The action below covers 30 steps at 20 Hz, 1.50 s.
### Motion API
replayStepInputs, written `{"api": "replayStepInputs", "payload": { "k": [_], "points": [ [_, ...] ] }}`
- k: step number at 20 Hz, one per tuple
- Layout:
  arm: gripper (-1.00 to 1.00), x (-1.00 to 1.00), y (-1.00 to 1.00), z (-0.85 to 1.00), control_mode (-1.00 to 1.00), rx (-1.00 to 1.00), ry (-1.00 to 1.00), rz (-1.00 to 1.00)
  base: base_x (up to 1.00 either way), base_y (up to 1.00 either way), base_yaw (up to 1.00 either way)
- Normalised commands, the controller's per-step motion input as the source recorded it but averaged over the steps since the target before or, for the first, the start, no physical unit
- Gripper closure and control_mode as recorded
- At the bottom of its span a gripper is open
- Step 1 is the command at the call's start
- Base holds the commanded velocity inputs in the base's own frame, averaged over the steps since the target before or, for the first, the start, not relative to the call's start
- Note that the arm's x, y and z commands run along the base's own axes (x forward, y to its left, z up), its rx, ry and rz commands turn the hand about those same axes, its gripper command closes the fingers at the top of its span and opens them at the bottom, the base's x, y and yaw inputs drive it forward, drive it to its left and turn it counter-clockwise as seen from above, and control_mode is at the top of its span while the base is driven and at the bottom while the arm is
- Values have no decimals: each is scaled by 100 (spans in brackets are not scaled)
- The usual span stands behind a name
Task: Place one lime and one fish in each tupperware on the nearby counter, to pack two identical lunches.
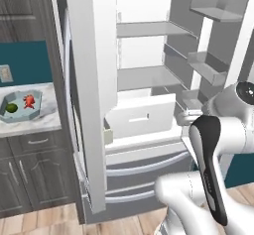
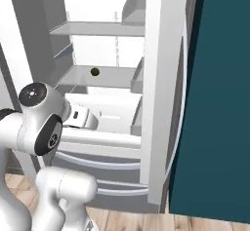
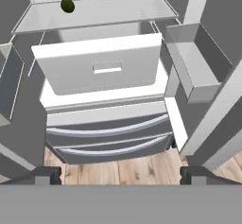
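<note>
Your two-finger gripper (image 3: 121, 173) gapes wide, empty, facing the open white fridge (image 3: 101, 69) (a small dark green lime (image 3: 67, 5) sits on its glass shelf (image 3: 108, 12)).

Pale tupperware (image 1: 37, 111) on the counter, at left in the left base view.

Open white fridge (image 1: 149, 75), teal wall (image 2: 219, 103), wood plank floor (image 3: 132, 171), dark grey cabinets (image 1: 30, 174).

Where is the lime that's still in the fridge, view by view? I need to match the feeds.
Left base view: not in it.
Right base view: lime on the lower glass shelf, left of centre.
Hand view: lime top left, on that shelf.
Shared landmark: the white drawer below the shelf.
</note>
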Motion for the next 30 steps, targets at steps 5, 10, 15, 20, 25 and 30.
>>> {"api": "replayStepInputs", "payload": {
  "k": [5,10,15,20,25,30],
  "points": [
    [-100,0,0,0,100,0,0,0,69,-10,5],
    [-100,0,0,0,100,0,0,0,66,-6,8],
    [-100,0,0,0,100,0,0,0,53,-17,10],
    [-100,0,0,0,100,0,0,0,37,-12,12],
    [-100,0,0,0,100,0,0,0,35,0,15],
    [-100,0,0,0,100,0,0,0,41,-3,21]
  ]
}}
